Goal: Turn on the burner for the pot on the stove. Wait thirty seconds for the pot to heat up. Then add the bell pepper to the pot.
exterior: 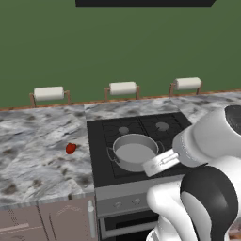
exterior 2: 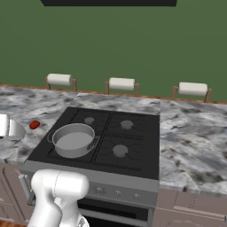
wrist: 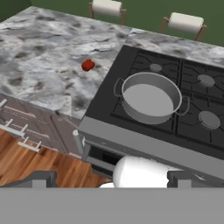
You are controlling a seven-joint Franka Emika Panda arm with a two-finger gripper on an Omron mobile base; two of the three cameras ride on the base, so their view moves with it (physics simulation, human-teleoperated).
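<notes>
My gripper (wrist: 107, 177) hangs in front of the stove (wrist: 192, 98), out over the wooden floor (wrist: 30, 159) and above the grey front panel, its two dark fingertips (wrist: 41, 178) spread as wide as they go — nothing sits between them and nothing touches them.

The pot (wrist: 151, 97) stands on the stove's front left burner, upright, its pale inside bare, one loop handle toward the counter and the other toward the stove's middle. In the left base view the pot (exterior: 134, 151) sits just beyond my forearm; in the right base view the pot (exterior 2: 73, 139) lies close to the cooktop's front left corner. The other three burner caps are uncovered.

The bell pepper (wrist: 88, 65) lies on the marble counter (wrist: 43, 57) left of the stove, near the cooktop's left edge and about level with its back burners — apart from the pot, not touching the stove. It shows as a small red lump in the left base view (exterior: 70, 148) and in the right base view (exterior 2: 34, 125).

Three paper towel rolls (exterior: 122, 88) stand on holders along the counter's back edge, against the green wall (exterior 2: 115, 40).
</notes>
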